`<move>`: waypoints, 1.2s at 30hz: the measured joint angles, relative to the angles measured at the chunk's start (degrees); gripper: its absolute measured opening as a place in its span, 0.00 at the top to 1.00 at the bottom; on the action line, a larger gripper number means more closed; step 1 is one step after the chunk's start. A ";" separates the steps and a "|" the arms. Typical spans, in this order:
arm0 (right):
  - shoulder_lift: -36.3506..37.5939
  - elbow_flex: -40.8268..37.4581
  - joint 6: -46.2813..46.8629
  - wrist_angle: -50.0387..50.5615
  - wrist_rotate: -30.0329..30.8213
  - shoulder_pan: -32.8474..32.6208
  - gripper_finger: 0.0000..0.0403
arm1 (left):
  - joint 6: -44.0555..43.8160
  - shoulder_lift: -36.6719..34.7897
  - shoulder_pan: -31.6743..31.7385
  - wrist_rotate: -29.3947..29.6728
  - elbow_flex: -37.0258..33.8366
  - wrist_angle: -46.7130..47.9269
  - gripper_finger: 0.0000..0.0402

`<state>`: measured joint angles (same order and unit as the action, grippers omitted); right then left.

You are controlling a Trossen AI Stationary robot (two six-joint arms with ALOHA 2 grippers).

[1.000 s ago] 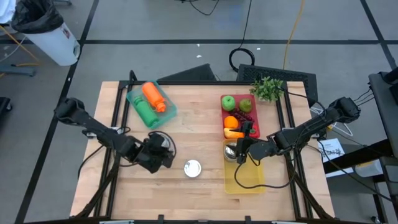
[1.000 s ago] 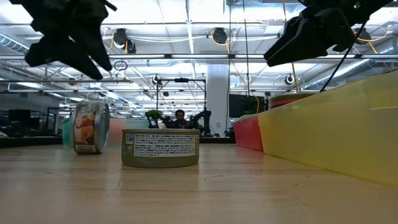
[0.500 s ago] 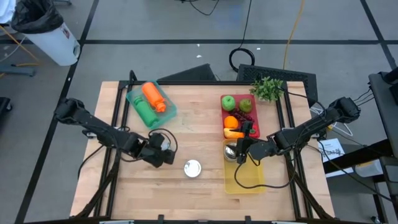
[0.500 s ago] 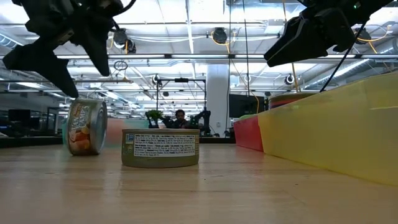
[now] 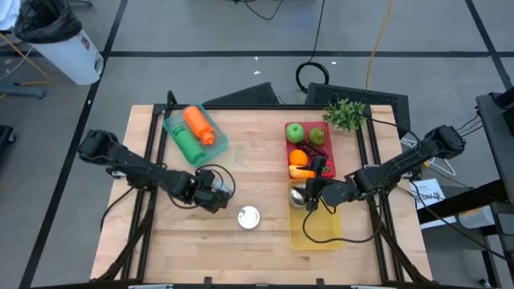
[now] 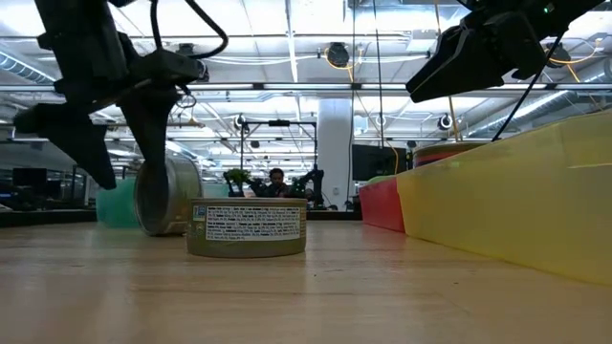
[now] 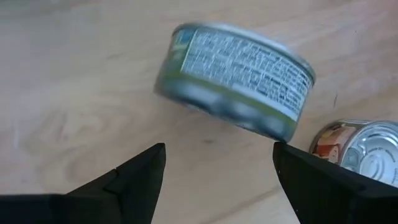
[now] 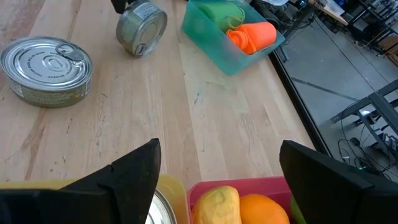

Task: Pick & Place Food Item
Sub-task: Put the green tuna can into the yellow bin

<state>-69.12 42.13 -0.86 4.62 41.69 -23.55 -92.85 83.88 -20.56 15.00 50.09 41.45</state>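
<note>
Two squat metal cans on pale wood-grain table (image 5: 257, 160). Flat can (image 5: 248, 217), ring-pull lid up, near centre; second can (image 6: 167, 196) tipped on its rim at its 10 o'clock. Left gripper (image 5: 215, 195) spread beside it, having opened and lowered since a second ago. Right gripper (image 5: 309, 195) spread over translucent yellow bin (image 5: 321, 233).

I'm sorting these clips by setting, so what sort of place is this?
Probably a robotics lab or industrial workspace. The low view shows a large open hall with ceiling lights and exposed trusses behind the wooden table; the high view shows a taped concrete floor with cables around the rig.
</note>
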 joint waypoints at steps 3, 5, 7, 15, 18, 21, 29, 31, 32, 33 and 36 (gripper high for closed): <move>0.00 0.00 0.00 0.00 0.00 0.00 0.23 | 3.73 -1.20 0.89 -0.03 0.00 0.05 0.23; 0.00 0.00 0.02 0.00 0.00 0.00 0.23 | 4.08 -2.45 1.33 0.32 0.00 0.03 0.23; 0.00 0.00 0.02 -0.05 0.00 0.00 0.23 | 4.18 -3.04 1.42 1.37 0.00 -0.40 0.23; 0.00 0.00 -0.28 -0.04 0.00 0.00 0.23 | 19.03 -3.32 2.01 -0.04 0.01 -1.44 0.23; 0.00 0.00 -0.24 -0.04 0.00 0.00 0.23 | 27.59 -3.32 2.56 -0.02 0.01 -1.44 0.23; 0.00 0.00 -0.24 -0.02 0.00 0.00 0.23 | 35.96 -3.32 3.19 -0.06 0.01 -1.46 0.23; 0.00 0.00 -0.48 -0.02 0.00 0.00 0.23 | 50.72 -3.32 5.41 0.43 0.01 -1.51 0.23; 0.00 0.00 -0.76 -0.02 0.00 0.00 0.23 | 54.94 -3.32 5.94 1.46 0.02 -2.20 0.23; 0.00 0.00 -0.78 0.00 0.00 0.00 0.23 | 56.79 -3.32 6.26 1.89 0.00 -2.80 0.23; 0.00 0.00 -0.76 0.00 0.00 0.00 0.23 | 58.61 -3.32 6.58 2.29 0.01 -3.64 0.23; 0.00 0.00 -0.84 0.00 0.00 0.00 0.23 | 64.25 -3.32 7.20 2.15 0.02 -6.05 0.23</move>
<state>-69.12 42.13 -1.70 4.62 41.69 -23.55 -28.61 80.55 -13.36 17.14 50.11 35.39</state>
